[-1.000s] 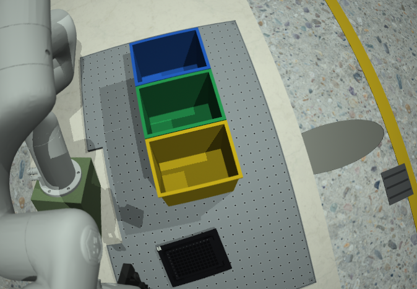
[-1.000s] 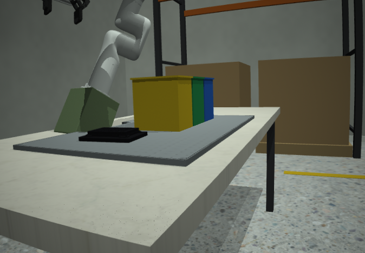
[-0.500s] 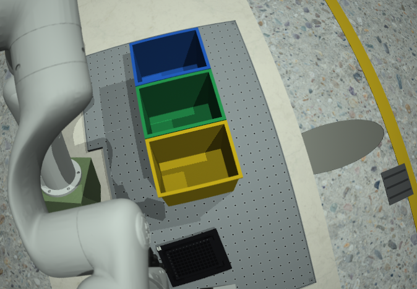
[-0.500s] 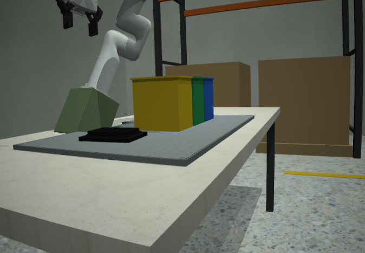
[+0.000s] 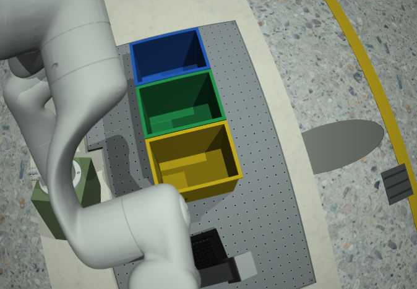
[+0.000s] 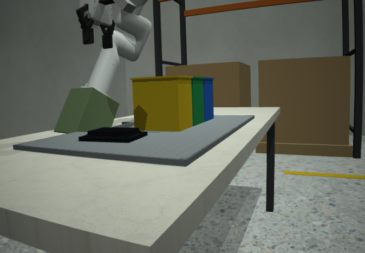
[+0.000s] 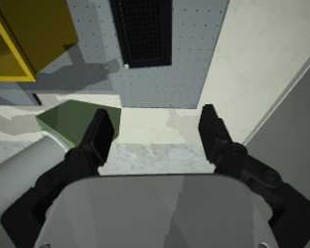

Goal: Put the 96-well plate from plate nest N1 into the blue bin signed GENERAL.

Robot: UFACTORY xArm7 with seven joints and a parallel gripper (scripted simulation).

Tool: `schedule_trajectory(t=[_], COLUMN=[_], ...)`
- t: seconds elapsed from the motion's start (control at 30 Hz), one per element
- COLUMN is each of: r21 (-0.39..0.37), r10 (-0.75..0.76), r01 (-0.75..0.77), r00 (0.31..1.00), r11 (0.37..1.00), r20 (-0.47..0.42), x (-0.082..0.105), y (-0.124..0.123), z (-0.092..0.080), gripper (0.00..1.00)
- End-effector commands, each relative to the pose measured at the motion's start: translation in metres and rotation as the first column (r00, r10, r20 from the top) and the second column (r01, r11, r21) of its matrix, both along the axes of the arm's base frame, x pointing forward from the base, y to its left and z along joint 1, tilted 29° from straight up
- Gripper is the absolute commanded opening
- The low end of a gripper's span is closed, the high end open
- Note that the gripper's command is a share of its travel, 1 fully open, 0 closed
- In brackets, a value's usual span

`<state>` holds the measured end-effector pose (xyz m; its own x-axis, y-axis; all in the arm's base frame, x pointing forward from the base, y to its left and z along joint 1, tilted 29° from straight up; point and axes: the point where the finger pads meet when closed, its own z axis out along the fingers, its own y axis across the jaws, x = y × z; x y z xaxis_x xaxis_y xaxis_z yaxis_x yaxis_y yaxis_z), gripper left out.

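On the grey perforated board (image 5: 269,164) atop the table (image 6: 88,191), the black 96-well plate (image 6: 113,132) lies in its plate nest N1 (image 6: 88,138), just beside the yellow bin (image 6: 160,104). The green bin (image 5: 218,97) stands between that and the blue bin (image 5: 203,48). High above the plate, the gripper (image 6: 97,39) hangs with fingers spread, holding nothing. The arm's wrist (image 5: 134,225) hides part of the plate from the top view.

Warehouse: steel pallet rack (image 6: 157,37), big cardboard boxes (image 6: 303,96), yellow floor line (image 6: 324,174).
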<state>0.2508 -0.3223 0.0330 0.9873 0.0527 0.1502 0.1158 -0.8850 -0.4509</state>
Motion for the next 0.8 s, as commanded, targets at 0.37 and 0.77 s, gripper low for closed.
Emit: schedule_trajectory(t=[0.37,0.77], r21=[0.003,0.003], r10=[0.017,0.017], r01=[-0.017,-0.017], r00=[1.000,1.000], r11=[1.000,1.000], r20=[0.003,0.003], x=[0.022,0.023], y=[0.030,0.033], z=[-0.010,-0.016], gripper=[1.00,1.00])
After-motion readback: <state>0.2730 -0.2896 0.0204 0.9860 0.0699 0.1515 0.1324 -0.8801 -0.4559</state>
